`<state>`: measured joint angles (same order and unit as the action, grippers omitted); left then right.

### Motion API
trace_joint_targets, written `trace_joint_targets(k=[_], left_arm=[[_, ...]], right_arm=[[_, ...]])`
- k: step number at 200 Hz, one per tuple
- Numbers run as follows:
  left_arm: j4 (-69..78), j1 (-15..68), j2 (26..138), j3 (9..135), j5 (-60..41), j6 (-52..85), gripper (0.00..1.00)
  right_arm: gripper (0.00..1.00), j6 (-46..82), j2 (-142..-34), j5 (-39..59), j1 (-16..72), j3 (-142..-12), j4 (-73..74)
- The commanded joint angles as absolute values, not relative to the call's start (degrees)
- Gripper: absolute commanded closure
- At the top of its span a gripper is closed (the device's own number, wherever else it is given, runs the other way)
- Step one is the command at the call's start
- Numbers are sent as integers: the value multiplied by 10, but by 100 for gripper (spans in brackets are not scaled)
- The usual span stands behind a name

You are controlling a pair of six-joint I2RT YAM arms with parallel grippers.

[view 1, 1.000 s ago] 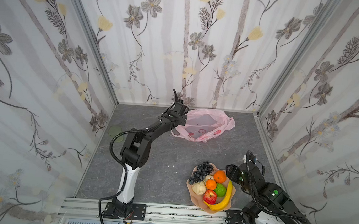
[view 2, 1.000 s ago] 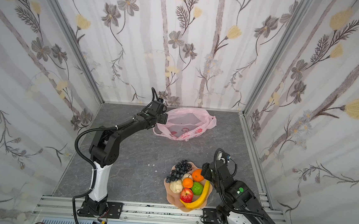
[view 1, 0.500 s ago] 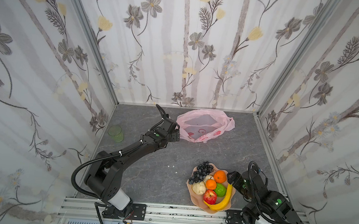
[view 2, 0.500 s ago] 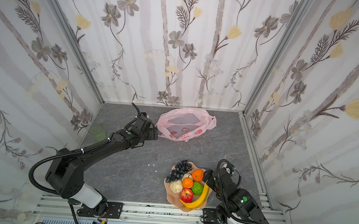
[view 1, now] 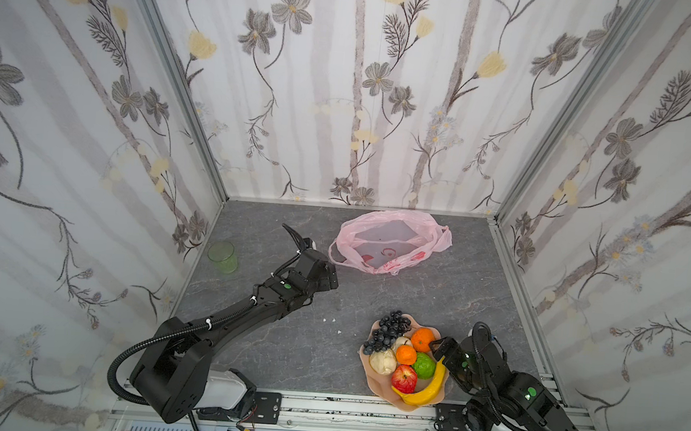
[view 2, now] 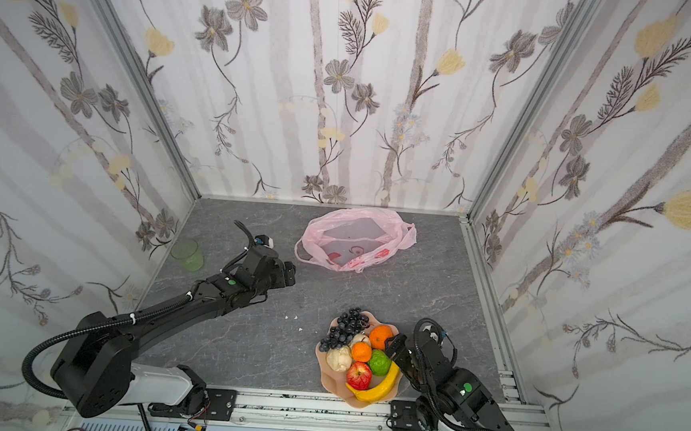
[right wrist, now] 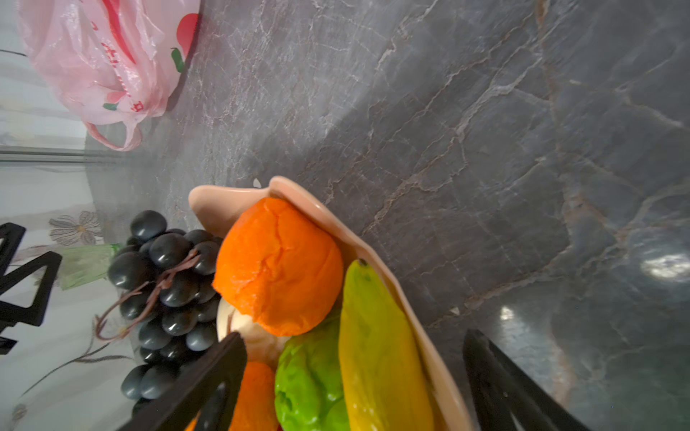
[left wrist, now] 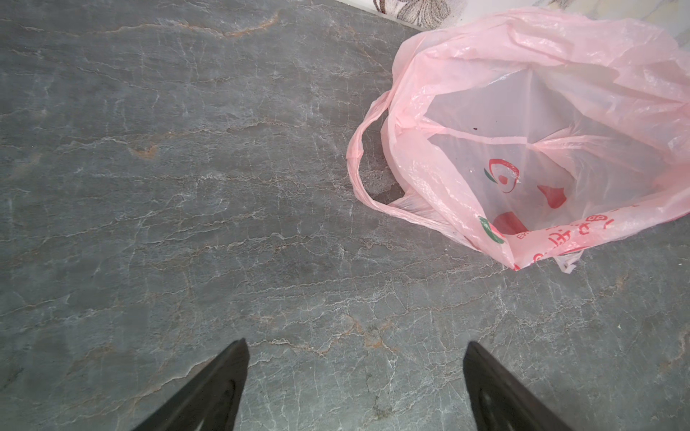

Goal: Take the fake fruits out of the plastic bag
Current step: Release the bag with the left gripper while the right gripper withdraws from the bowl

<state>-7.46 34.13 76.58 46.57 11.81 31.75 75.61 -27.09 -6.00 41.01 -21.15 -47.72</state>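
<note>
The pink plastic bag (view 1: 391, 244) (view 2: 354, 242) lies slumped at the back of the table, its mouth gaping; inside it (left wrist: 541, 130) only printed pictures show. The fake fruits are heaped on a peach plate (view 1: 372, 387) (right wrist: 224, 205) at the front right: grapes (view 1: 389, 332), two oranges (view 1: 422, 339), pear (view 1: 383, 361), green fruit (view 1: 425, 365), apple (view 1: 404, 378), banana (view 1: 427, 390). My left gripper (view 1: 329, 275) (left wrist: 356, 345) hangs open over bare table, short of the bag's handle. My right gripper (view 1: 438, 350) (right wrist: 354, 336) is open at the plate's right rim, above the banana (right wrist: 377, 347), gripping nothing.
A green translucent cup (view 1: 222, 255) (view 2: 187, 253) stands by the left wall. A few white crumbs (view 1: 330, 319) lie mid-table. Flowered walls close in three sides, and a metal rail (view 1: 363, 409) runs along the front edge.
My left gripper has pulled back from the bag's mouth toward the front left, and the arm now lies low. My right gripper drew slightly toward the front beside the plate.
</note>
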Motion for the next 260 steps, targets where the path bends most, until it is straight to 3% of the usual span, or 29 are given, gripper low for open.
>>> trace_joint_targets(k=[1,89,192,260], left_arm=[[-55,340,752,456,129,325,8],[-55,340,727,428,151,321,8],[-55,337,701,400,171,322,8],[-54,332,676,378,182,329,8]], right_arm=[[9,804,-273,-64,427,-203,-421],[9,864,-367,-95,530,-184,-277],[9,858,-520,-86,568,-190,-104],[0,837,-572,-92,571,-220,-118]])
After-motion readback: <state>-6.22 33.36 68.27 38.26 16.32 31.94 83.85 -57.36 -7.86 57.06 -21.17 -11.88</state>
